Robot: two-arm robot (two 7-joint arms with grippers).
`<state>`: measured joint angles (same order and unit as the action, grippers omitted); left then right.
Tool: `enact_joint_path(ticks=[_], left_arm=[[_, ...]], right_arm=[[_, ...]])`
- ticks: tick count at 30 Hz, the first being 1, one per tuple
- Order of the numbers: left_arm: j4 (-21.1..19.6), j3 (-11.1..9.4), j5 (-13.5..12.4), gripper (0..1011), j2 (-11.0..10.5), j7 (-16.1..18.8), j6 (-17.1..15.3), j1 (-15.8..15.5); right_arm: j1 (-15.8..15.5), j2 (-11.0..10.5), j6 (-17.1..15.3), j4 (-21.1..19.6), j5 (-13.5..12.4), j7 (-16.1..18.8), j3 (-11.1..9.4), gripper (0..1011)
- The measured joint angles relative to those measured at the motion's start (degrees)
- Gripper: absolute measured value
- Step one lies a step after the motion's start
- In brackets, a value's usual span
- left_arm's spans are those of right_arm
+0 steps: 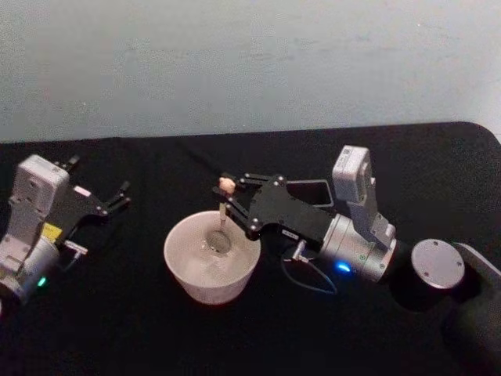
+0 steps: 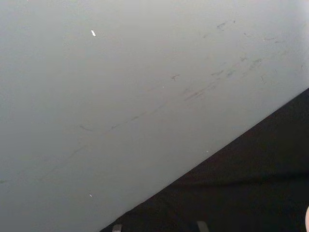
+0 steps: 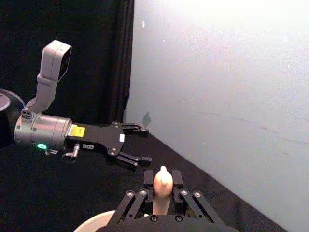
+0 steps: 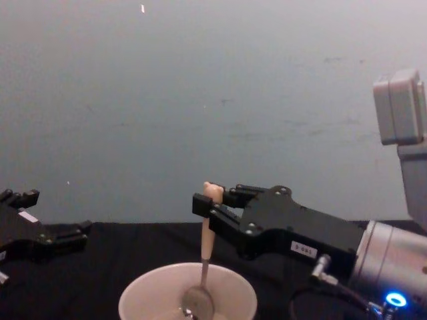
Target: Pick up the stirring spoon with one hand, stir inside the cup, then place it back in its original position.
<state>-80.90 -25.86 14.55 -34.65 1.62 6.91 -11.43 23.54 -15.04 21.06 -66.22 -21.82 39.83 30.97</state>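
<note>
Spoon: I see the stirring spoon (image 4: 206,230) standing nearly upright, metal bowl down inside the cup (image 4: 137,293), bear head above the rim.
Cup: sits on the black table (image 1: 141,329).
Right gripper (image 1: 227,194): reaches in from the cup's right, above its far rim, fingers clamped on the handle just below the bear head.
Holder (image 1: 311,182): behind-right of the cup, partly hidden by that gripper.
Left gripper (image 1: 98,178): well left of the cup, fingers spread wide, holding nothing.

I read the stirring spoon (image 4: 207,233) as a matt peach plastic-looking handle ending in a shiny metal bowl. The cup (image 1: 211,286) looks smooth, faintly glossy cream. The right gripper (image 4: 203,200) is matt black with a satin silver metal wrist, above a matt black tablecloth (image 1: 117,329).
</note>
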Motion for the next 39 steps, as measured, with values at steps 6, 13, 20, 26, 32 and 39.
enact_joint_path(ticks=[6,13,20,26,32,39], left_arm=[[0.0,0.0,0.0,1001,0.0,0.0,0.0,0.0],[0.0,0.0,0.0,1001,0.0,0.0,0.0,0.0],[0.0,0.0,0.0,1001,0.0,0.0,0.0,0.0],[0.0,0.0,0.0,1001,0.0,0.0,0.0,0.0],[0.0,0.0,0.0,1001,0.0,0.0,0.0,0.0],[0.0,0.0,0.0,1001,0.0,0.0,0.0,0.0]], right_arm=[[-0.5,-0.5,-0.1,-1.5,-0.5,0.4,-0.5,213],[-1.1,-2.0,0.0,-5.4,-2.3,1.4,-1.7,213],[-1.6,-4.1,-0.6,-9.4,-4.1,1.8,-3.1,213],[-2.2,-6.1,-0.8,-12.9,-6.5,2.2,-4.9,213],[-2.6,-8.4,-0.3,-15.4,-8.5,2.3,-7.2,213],[-3.4,-10.7,0.2,-16.9,-9.0,1.5,-9.6,213]])
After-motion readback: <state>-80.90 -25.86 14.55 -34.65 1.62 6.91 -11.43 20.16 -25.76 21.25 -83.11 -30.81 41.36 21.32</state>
